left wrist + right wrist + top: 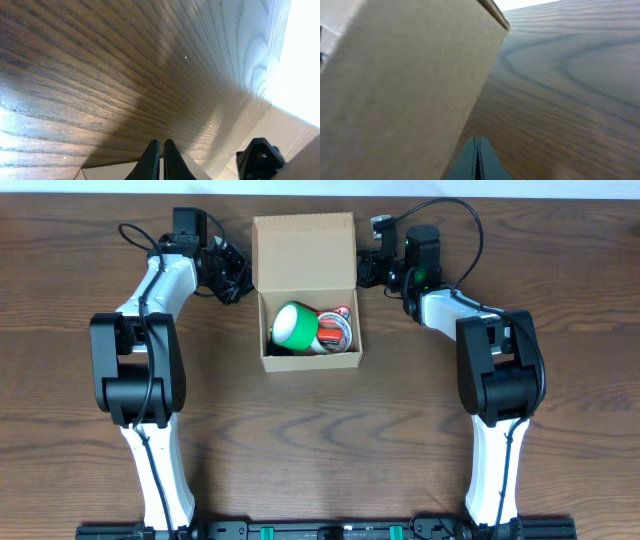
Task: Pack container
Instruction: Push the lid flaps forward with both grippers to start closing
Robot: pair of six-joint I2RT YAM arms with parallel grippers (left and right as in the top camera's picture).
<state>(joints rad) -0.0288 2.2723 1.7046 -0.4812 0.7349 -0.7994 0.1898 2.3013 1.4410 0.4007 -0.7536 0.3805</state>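
The container (262,325) is a tan cardboard box in the middle of the table, its lid flap (303,250) standing open at the back. Inside lie a green tape roll (294,325) and a clear roll with a red and white core (336,328). My left gripper (238,278) is shut and empty just left of the box's back corner; its closed fingers (162,161) show over cardboard (287,132) and wood. My right gripper (362,272) is shut and empty just right of the flap; its fingers (476,162) show beside the box wall (405,90).
Dark wood table (320,430) all round the box. Black cables (225,270) bunch by the left wrist and more cable (450,220) loops over the right arm. The table's far edge lies just behind both grippers.
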